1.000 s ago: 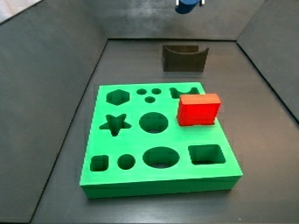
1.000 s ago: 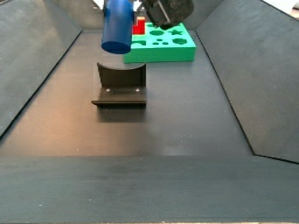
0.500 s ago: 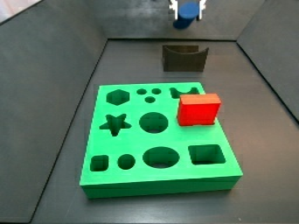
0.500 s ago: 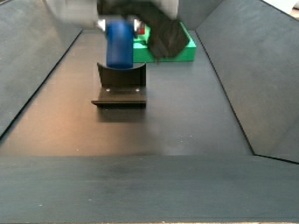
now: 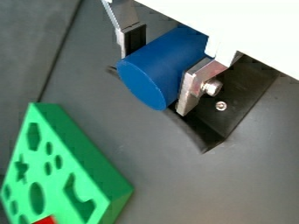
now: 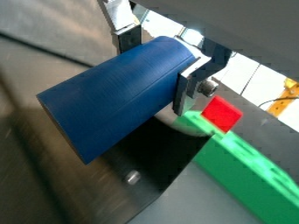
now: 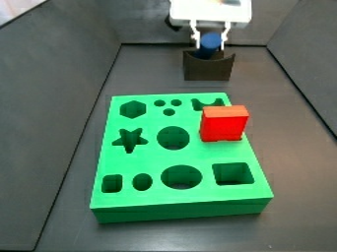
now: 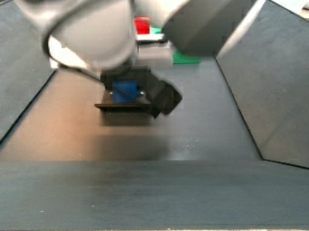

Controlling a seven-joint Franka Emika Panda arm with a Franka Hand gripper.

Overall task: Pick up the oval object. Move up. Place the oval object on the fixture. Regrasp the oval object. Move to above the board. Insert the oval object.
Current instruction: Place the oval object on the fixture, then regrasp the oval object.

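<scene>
Dropped my gripper (image 7: 208,41) down onto the fixture (image 7: 208,66), fingers clamped on the blue peg (image 5: 163,67); dark grey floor, green board (image 7: 179,153) nearby

The blurred arm (image 8: 133,41) hides most of the board (image 8: 187,60) and the pincer (image 8: 126,90).

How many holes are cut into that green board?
11 on the green board: hexagon, three small circles and a notch along the far row, star and circle in the middle, four along the near edge. The red cube may hide more. The fingers hold a blue peg.
</scene>
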